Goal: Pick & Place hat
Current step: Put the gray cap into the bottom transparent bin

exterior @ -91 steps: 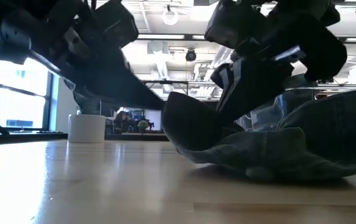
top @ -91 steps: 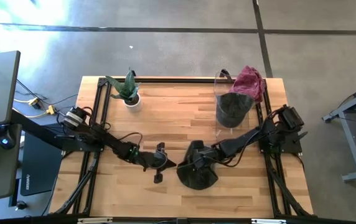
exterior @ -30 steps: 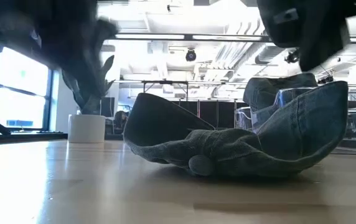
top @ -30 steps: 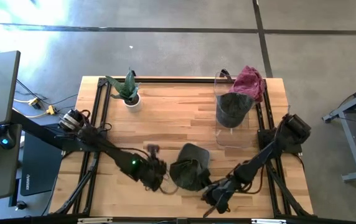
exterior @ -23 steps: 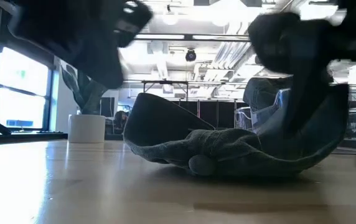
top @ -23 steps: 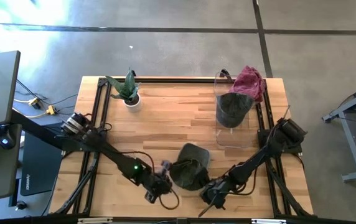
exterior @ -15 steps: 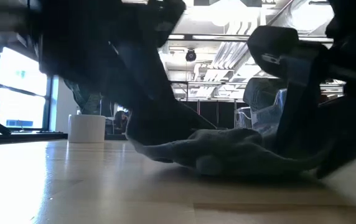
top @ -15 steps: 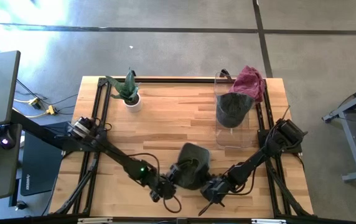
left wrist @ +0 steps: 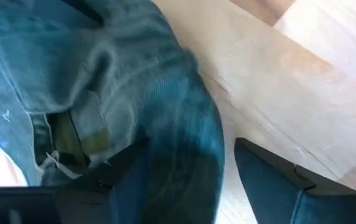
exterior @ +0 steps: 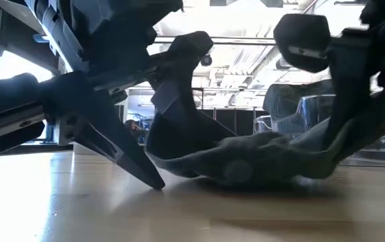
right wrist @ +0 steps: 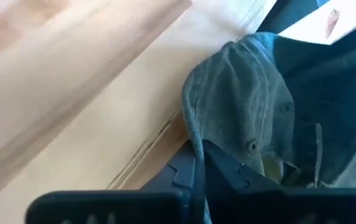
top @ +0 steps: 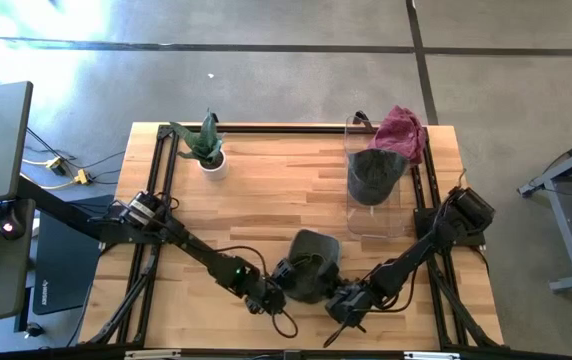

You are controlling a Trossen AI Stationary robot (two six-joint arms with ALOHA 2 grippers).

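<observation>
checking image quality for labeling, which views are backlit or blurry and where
Low view: bright ceiling lights behind, so the left tool and hat read as dark silhouettes. Left wrist view: the hat's denim is soft and smeared. High view: evenly lit, glare on the floor upper left.

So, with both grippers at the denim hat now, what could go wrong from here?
The right gripper has shut on only a thin fold of the hat, so the brim may slip out when lifted. The left gripper stands open around the opposite edge; if it closes badly, the two arms could stretch or drag the hat across the table.
</observation>
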